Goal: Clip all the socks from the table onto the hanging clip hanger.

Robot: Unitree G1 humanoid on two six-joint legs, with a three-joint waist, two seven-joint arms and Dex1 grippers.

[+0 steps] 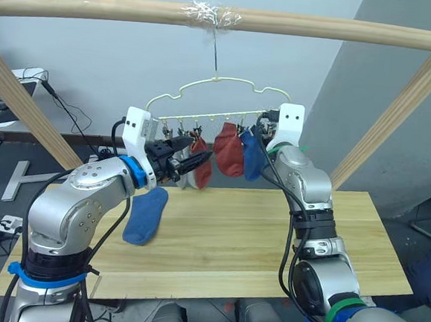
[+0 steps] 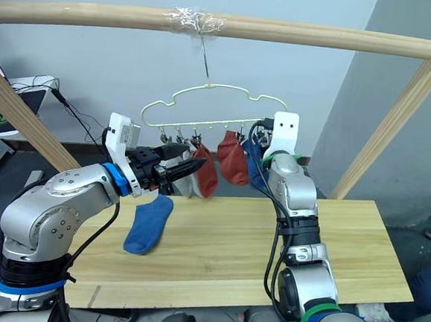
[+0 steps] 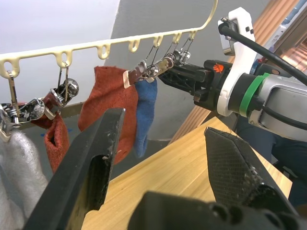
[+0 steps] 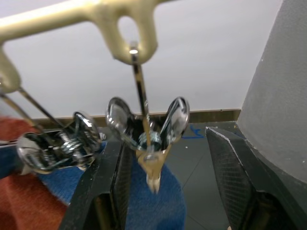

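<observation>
Socks, handling: looking soft, light and limp, likely folding and drooping wherever unsupported; best pinched at the cuff edge, so a flat double layer is feeding into a clip.
Socks, count: one blue sock (image 1: 145,215) lying flat on the table (image 1: 359,239), toward its left end, nearer the far edge; hanging on the clip hanger (image 1: 219,101) are two rust-red socks (image 1: 230,149), one blue hanging sock (image 1: 250,155) and grey fabric (image 3: 14,191) at the left, partly hidden by the left arm. One grey sock or two there: not resolving.
Clip hanger: dangling by its hook from the wooden pole (image 1: 101,7) above the table's far edge; free to swing, so needing steadying before any clipping. At least seven eyelets along the bar, small metal clips (image 4: 144,122) hanging from some of them.
Left gripper (image 1: 189,159): raised beside the left half of the clip row, fingers (image 3: 91,158) partly open, gripping nothing.
Right gripper (image 4: 165,182): up at the right end of the row, fingers standing apart on either side of the end clip, closing on nothing; blue fabric hanging just behind.
Remaining, judged: picking up the table sock and hanging it on a free clip.
</observation>
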